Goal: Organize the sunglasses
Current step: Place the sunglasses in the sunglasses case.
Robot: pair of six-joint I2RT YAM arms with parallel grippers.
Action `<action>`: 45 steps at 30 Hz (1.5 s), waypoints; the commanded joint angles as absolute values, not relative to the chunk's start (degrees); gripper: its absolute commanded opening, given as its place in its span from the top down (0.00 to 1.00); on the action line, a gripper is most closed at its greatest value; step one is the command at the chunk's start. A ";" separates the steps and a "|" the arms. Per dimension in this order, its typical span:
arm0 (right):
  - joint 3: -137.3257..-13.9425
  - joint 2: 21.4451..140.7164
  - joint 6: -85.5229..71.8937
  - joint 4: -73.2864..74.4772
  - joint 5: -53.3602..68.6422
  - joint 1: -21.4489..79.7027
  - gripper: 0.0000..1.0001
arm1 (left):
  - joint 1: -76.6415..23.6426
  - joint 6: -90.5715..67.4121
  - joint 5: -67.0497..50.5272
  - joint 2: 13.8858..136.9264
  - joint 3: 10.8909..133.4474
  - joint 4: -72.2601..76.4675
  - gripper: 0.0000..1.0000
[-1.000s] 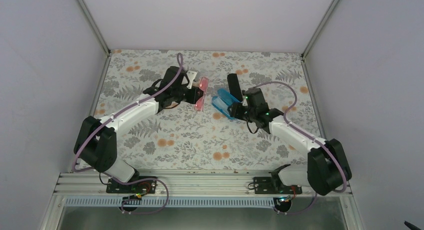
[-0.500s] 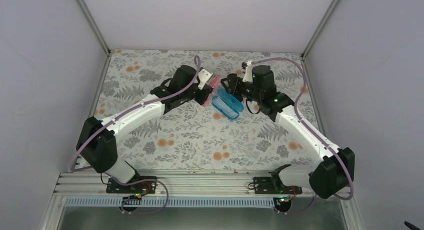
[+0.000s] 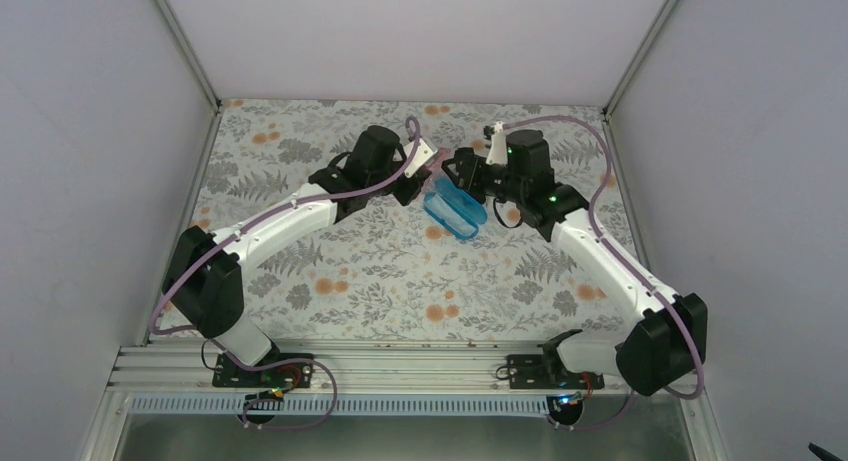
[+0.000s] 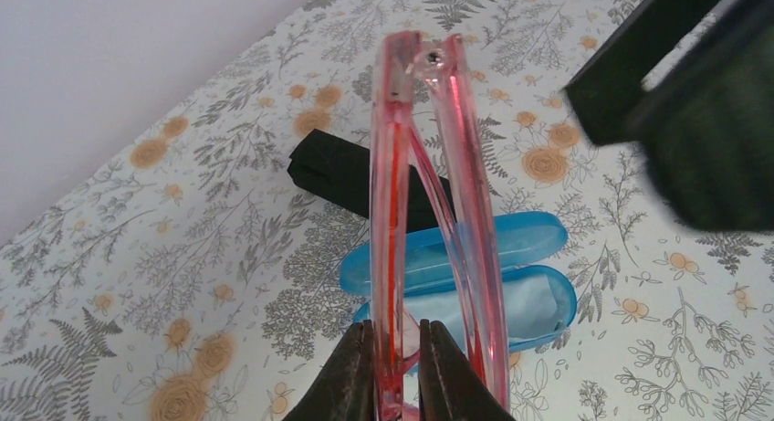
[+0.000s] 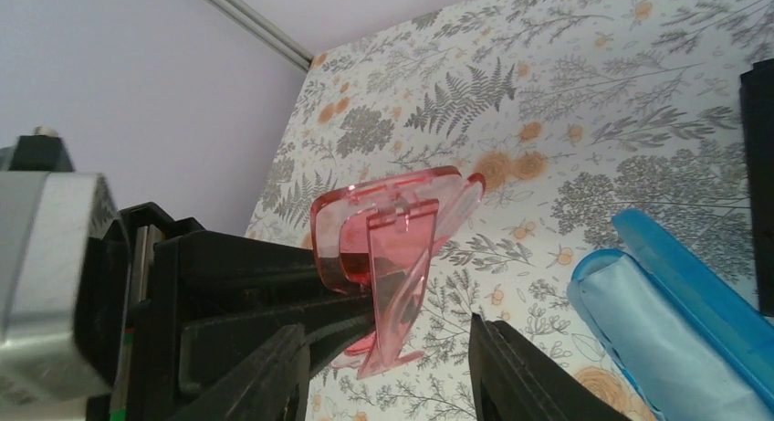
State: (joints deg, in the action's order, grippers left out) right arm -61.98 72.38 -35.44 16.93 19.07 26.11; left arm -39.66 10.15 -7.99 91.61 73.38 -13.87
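the sunglasses [image 4: 387, 211] are folded and held in the air, edge-on, near the middle of the desk's far edge. they sit just above the open blue case [image 4: 456, 275], whose light blue cloth [image 4: 520, 307] lies in the lower half. the left gripper [image 4: 397, 348] pinches them at one end of the thin pink frame, jaws drawn narrow on the plastic. the other end sticks out free toward the right gripper [image 5: 388, 348]. that one has its fingers spread wide and holds nothing. from its own camera the free end shows in the gap between its fingers, and i cannot tell whether it touches either one. a flat black object [image 4: 338, 170] lies on the floral desk [image 3: 400, 281] just beyond the case, toward the far edge.

this looks like a handover or a steadying grip before the glasses go into the case. the left hold is small and on slick plastic, so a nudge from a right finger could swivel the frame in the jaws or knock it loose onto the case. a hard close across the lenses could flex the slim frame. the two wrists are also very near each other and could clash.
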 commanded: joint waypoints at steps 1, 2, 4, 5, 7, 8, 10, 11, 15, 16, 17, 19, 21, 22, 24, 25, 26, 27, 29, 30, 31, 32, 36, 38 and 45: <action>-62.79 75.31 -35.60 13.24 23.12 25.41 0.55 | -39.92 12.16 -10.38 90.85 74.63 -12.92 0.90; -63.05 75.93 -35.61 12.68 23.80 25.40 0.56 | -39.98 12.13 -10.60 90.80 74.47 -13.00 0.90; -62.94 76.68 -35.74 11.09 25.15 25.40 0.58 | -40.14 11.97 -10.84 90.89 74.25 -13.16 0.90; -62.87 77.16 -35.73 10.36 25.61 25.36 0.59 | -40.15 11.96 -10.97 90.95 74.08 -13.11 0.89; -63.01 77.83 -35.94 10.14 25.35 25.31 0.62 | -40.24 12.00 -11.19 90.99 73.92 -13.15 0.89; -62.90 78.04 -36.06 10.05 24.94 25.27 0.63 | -40.25 12.07 -11.24 91.04 73.91 -13.22 0.89; -62.50 78.02 -36.14 9.51 24.43 25.25 0.66 | -40.33 12.25 -11.12 91.06 73.92 -13.39 0.89; -62.16 77.82 -36.27 9.04 24.24 25.23 0.67 | -40.34 12.39 -11.04 91.14 73.93 -13.55 0.89; -61.03 77.02 -36.54 8.01 23.06 25.06 0.68 | -40.34 12.76 -10.59 91.14 73.79 -14.09 0.89; -60.93 76.81 -36.59 8.03 22.62 24.96 0.68 | -40.34 12.81 -10.59 91.20 73.69 -14.13 0.89; -60.85 76.74 -36.71 8.00 22.37 24.92 0.67 | -40.34 12.87 -10.48 91.07 73.58 -14.13 0.89; -60.66 76.61 -36.59 7.56 22.25 24.72 0.67 | -40.39 13.08 -10.75 90.85 73.33 -14.08 0.89; -60.85 76.86 -36.44 7.34 22.53 24.61 0.68 | -40.43 13.18 -11.09 90.66 73.17 -13.99 0.89; -60.94 77.00 -36.42 7.30 22.71 24.53 0.70 | -40.43 13.25 -11.23 90.58 73.09 -13.96 0.89; -60.89 77.03 -36.39 7.06 22.98 24.44 0.75 | -40.39 13.27 -11.16 90.58 73.04 -14.05 0.89; -60.72 76.86 -36.33 6.63 23.23 24.43 0.77 | -40.42 13.32 -11.16 90.46 72.97 -14.06 0.89; -60.34 76.57 -36.28 5.96 23.45 24.42 0.78 | -40.43 13.21 -11.21 90.31 72.95 -14.06 0.89; -59.91 76.29 -36.23 5.03 23.63 24.39 0.80 | -40.43 13.19 -11.31 90.23 72.83 -14.05 0.89; -59.18 75.81 -36.10 3.84 23.93 24.40 0.81 | -40.43 13.11 -11.34 90.09 72.70 -13.87 0.88; -59.01 75.73 -35.90 3.60 24.05 24.43 0.81 | -40.43 13.08 -11.34 90.01 72.69 -13.83 0.88; -58.86 75.68 -35.75 3.34 24.23 24.43 0.81 | -40.39 12.97 -11.40 90.01 72.73 -13.82 0.88; -58.74 75.74 -35.57 3.21 24.32 24.43 0.82 | -40.42 12.86 -11.47 90.08 72.77 -13.88 0.88; -57.96 75.77 -35.33 2.04 24.73 24.39 0.86 | -40.43 11.34 -10.58 90.43 73.50 -14.18 0.83; -57.24 75.40 -35.16 0.82 24.51 24.41 0.87 | -40.43 9.88 -8.77 90.80 74.21 -14.62 0.73; -53.70 73.03 -32.51 -6.07 19.11 24.43 0.87 | -40.30 2.91 0.51 88.91 74.69 -15.50 0.39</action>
